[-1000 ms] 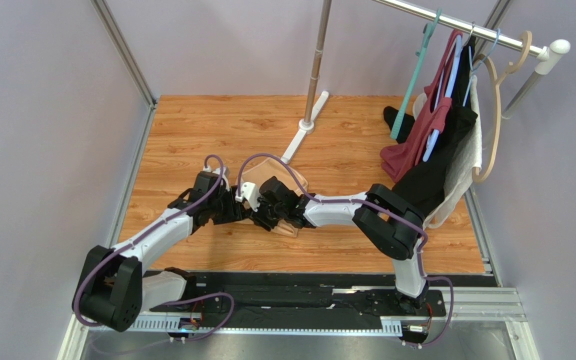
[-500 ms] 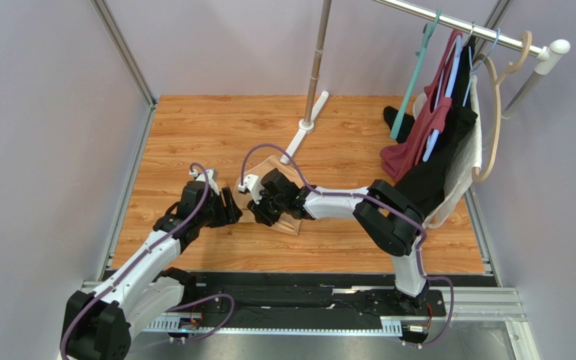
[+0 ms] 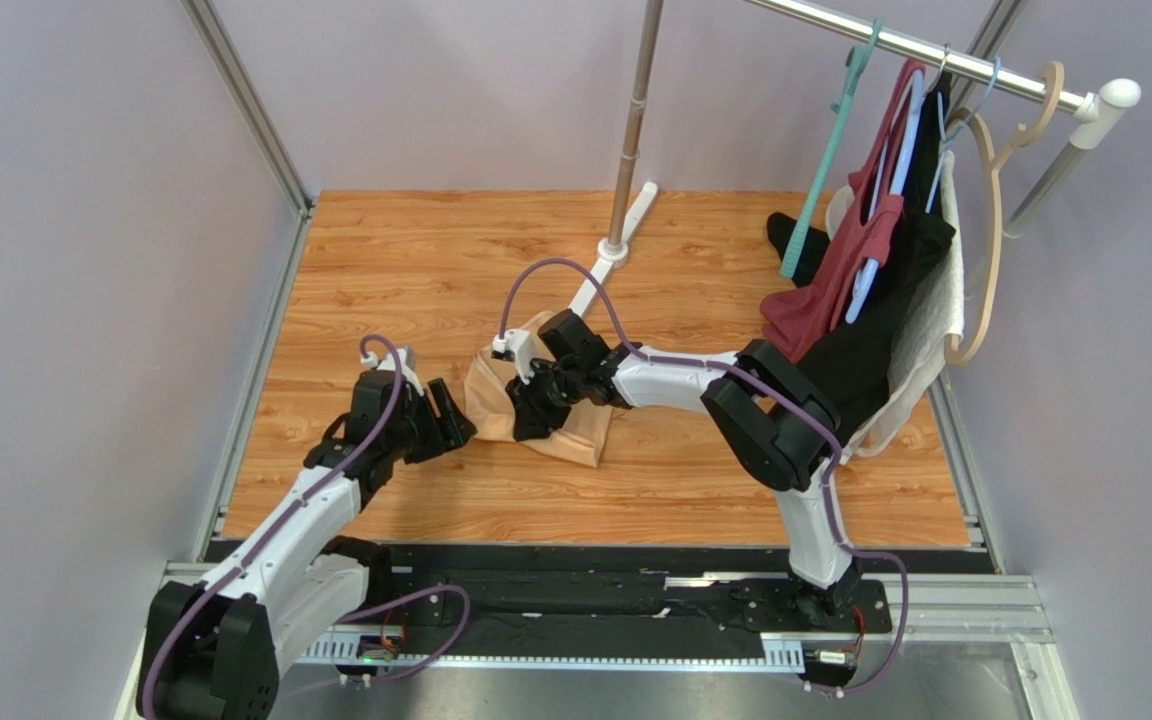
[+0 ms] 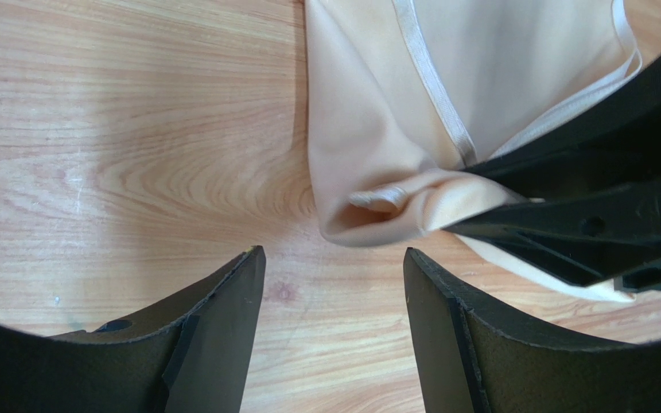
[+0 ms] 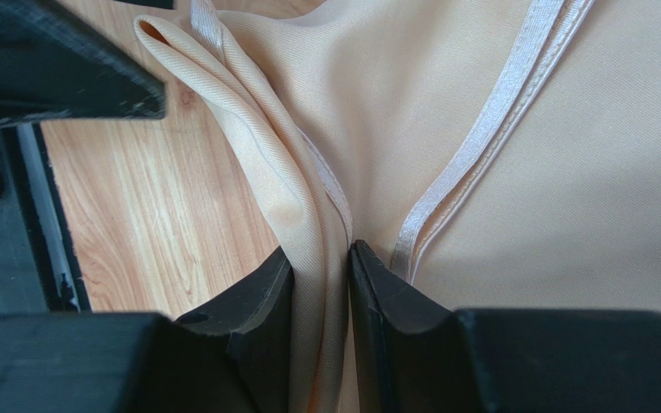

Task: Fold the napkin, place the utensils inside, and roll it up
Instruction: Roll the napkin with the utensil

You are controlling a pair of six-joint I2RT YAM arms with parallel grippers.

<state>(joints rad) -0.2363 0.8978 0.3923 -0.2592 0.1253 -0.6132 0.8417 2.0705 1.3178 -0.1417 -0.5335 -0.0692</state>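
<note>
My left pincer (image 4: 334,258): spread, drawn back from napkin (image 4: 368,112), over desk (image 4: 93,129). My right pincer (image 5: 319,258): pinching a napkin pleat alone; folding likely continues one-armed.

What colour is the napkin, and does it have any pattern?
Plain peach-tan napkin, no pattern, with a paler stitched hem; clearest in the right wrist view.

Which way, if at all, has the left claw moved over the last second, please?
Yes: the left claw has backed leftward, away from the metal pole's long white foot.
</note>
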